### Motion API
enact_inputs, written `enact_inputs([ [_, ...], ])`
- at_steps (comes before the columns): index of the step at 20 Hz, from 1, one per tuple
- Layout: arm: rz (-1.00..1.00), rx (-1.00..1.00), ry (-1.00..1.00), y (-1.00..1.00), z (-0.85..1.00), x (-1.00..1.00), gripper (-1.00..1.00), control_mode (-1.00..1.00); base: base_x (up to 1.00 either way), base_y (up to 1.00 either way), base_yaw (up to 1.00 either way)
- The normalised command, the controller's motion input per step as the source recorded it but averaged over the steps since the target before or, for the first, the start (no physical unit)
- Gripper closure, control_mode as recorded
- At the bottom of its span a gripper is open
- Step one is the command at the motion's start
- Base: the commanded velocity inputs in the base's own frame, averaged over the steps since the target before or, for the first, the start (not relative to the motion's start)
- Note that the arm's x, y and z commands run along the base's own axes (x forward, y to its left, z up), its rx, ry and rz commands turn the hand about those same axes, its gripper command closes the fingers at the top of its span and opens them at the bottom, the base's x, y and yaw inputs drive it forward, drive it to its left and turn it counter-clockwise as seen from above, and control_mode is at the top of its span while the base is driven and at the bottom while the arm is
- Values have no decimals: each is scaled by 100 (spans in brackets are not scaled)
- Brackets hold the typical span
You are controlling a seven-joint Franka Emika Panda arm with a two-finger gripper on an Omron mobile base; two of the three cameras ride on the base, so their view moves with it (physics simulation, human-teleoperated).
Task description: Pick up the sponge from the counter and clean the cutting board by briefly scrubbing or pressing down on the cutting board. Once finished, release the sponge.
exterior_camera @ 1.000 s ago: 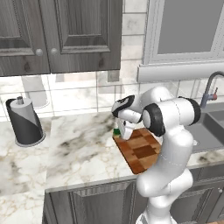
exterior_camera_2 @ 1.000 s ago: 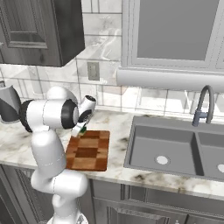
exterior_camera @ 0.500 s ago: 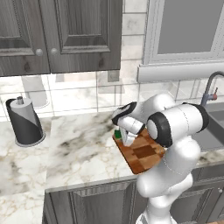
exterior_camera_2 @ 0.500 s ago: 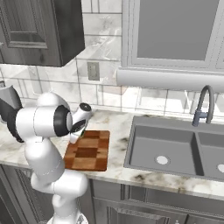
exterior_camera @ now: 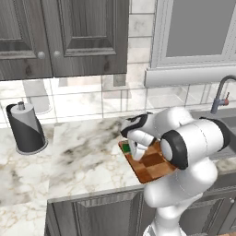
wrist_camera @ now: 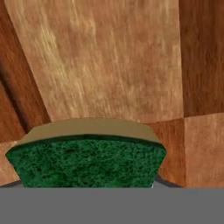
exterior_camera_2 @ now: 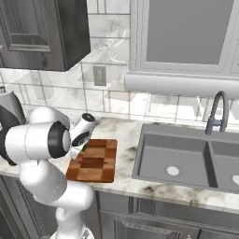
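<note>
Sponge (wrist_camera: pixel 86 159): was held low over the cutting board (exterior_camera_2: pixel 95 162), near its far-left corner.
Gripper (exterior_camera: pixel 132 151): was clamped on the sponge, angled downward so pressing could be done.

Evenly, softly lit from above, no harsh glare. Faint shadow under the arm on the bench (exterior_camera: pixel 87 156) and board (exterior_camera_2: pixel 95 163). Rendered, slightly soft and pixelated throughout. Close up, blurred wood grain, speckled sponge (wrist_camera: pixel 85 162) edges bowed by the lens.
</note>
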Motion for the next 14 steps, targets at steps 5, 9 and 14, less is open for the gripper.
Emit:
enact_inputs([
  [5, 0, 0, 3, 0, -21, -71, 100, -100, 0, 0, 0],
  [9, 0, 0, -4, -1, -26, -86, 100, -100, 0, 0, 0],
  [14, 0, 0, -3, -3, -31, -88, 100, -100, 0, 0, 0],
])
